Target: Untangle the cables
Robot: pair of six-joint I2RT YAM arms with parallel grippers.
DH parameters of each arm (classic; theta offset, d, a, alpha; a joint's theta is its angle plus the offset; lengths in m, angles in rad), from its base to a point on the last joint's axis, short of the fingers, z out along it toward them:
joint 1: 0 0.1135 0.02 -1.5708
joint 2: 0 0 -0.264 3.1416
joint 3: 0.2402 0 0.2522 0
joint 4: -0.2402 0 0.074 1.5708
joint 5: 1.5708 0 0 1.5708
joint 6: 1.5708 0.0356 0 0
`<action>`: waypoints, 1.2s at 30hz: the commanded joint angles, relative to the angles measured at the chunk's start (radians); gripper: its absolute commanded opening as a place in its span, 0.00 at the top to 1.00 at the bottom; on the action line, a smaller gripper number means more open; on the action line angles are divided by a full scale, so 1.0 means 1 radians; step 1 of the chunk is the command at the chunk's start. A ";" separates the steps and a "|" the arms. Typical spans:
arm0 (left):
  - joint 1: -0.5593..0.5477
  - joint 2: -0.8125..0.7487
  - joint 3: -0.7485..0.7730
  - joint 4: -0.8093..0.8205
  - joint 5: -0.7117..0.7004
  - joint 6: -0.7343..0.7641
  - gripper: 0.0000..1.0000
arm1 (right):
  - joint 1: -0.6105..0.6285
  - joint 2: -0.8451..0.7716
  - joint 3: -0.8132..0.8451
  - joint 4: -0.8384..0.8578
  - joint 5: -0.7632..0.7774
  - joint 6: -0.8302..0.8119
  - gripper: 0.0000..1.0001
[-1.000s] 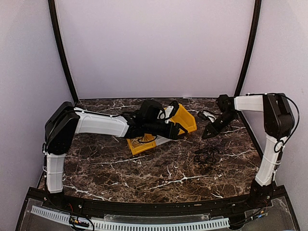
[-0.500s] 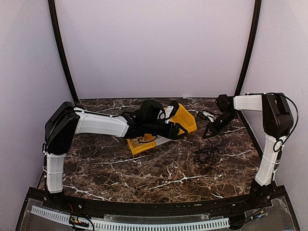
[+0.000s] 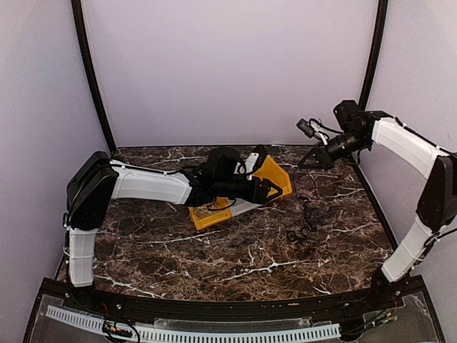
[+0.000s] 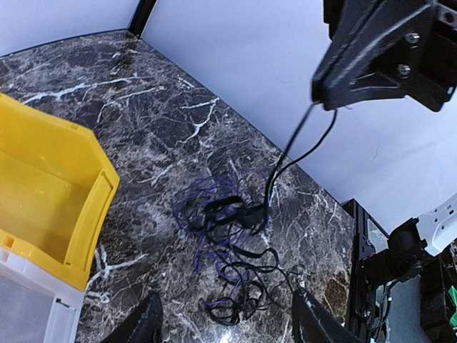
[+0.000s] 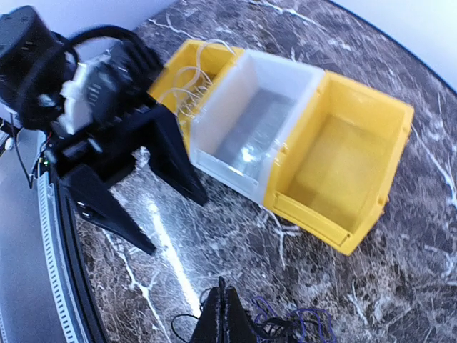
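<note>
So, overhead cam first: how many of everything? (benchlurker)

Two arms, three bins, one mess. My left gripper (image 3: 273, 191) reaches out low beside the bins in the middle of the marble table (image 3: 178, 250), fingers spread with nothing between them. The bins sit touching in one row: near yellow bin (image 3: 202, 218), clear bin (image 3: 243, 208), far yellow bin (image 3: 277, 174). My right gripper (image 3: 303, 163) is up high over the right side, pressed together, with the black tangle (image 3: 302, 225) on the marble below it. (me)

And the wrist cams? (benchlurker)

Left wrist: my two fingertips (image 4: 146, 323) stand wide apart at the bottom edge, and the tangle (image 4: 232, 250) lies on the marble just past them, near the open end of the far yellow bin (image 4: 50, 193). The right gripper (image 4: 323, 91) shows top right, pinching one black cable (image 4: 268, 189) that hangs down into the heap. How many cords are knotted in there, I honestly can't tell.

Right wrist: my fingers close to a single point (image 5: 222, 314) at the bottom edge, with the tangle (image 5: 285, 330) right by them. All three bins show from above, two yellow and one clear. Some white cable (image 5: 187, 75) is looped in the near yellow bin, the one furthest from the tangle. The left gripper's two fingers splay open beside it. (me)
</note>
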 commanded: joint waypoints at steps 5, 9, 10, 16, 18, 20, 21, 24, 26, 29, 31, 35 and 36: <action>-0.043 -0.041 0.017 0.181 0.010 0.029 0.39 | 0.092 -0.069 0.074 -0.091 -0.081 -0.049 1.00; -0.046 -0.040 0.032 0.192 -0.040 0.034 0.43 | 0.103 -0.079 0.083 -0.111 -0.111 -0.068 1.00; -0.047 -0.041 0.036 0.191 -0.042 0.038 0.49 | 0.103 -0.083 0.083 -0.112 -0.115 -0.069 1.00; -0.046 -0.041 0.058 0.164 -0.052 0.053 0.89 | 0.104 -0.097 0.065 -0.095 -0.116 -0.070 1.00; -0.046 -0.044 0.057 0.168 -0.049 0.052 0.95 | 0.104 -0.096 0.055 -0.091 -0.121 -0.071 1.00; -0.046 -0.051 0.057 0.168 -0.047 0.053 1.00 | 0.103 -0.097 0.044 -0.084 -0.120 -0.073 1.00; -0.047 -0.061 0.056 0.166 -0.049 0.054 1.00 | 0.101 -0.099 0.033 -0.072 -0.119 -0.069 0.92; -0.047 -0.092 0.057 0.151 -0.067 0.071 1.00 | 0.064 -0.118 -0.033 -0.015 -0.161 -0.070 0.66; -0.047 -0.122 0.060 0.135 -0.097 0.088 1.00 | 0.028 -0.132 -0.085 0.006 -0.201 -0.114 0.55; -0.046 -0.169 0.064 0.116 -0.128 0.114 1.00 | -0.011 -0.143 -0.193 0.072 -0.215 -0.160 0.45; -0.046 -0.192 0.071 0.103 -0.150 0.124 1.00 | -0.016 -0.136 -0.265 0.106 -0.209 -0.198 0.42; -0.046 -0.227 0.097 0.080 -0.180 0.124 1.00 | -0.014 -0.095 -0.385 0.170 -0.193 -0.250 0.40; -0.046 -0.233 0.102 0.077 -0.185 0.117 1.00 | -0.014 -0.083 -0.411 0.192 -0.187 -0.246 0.39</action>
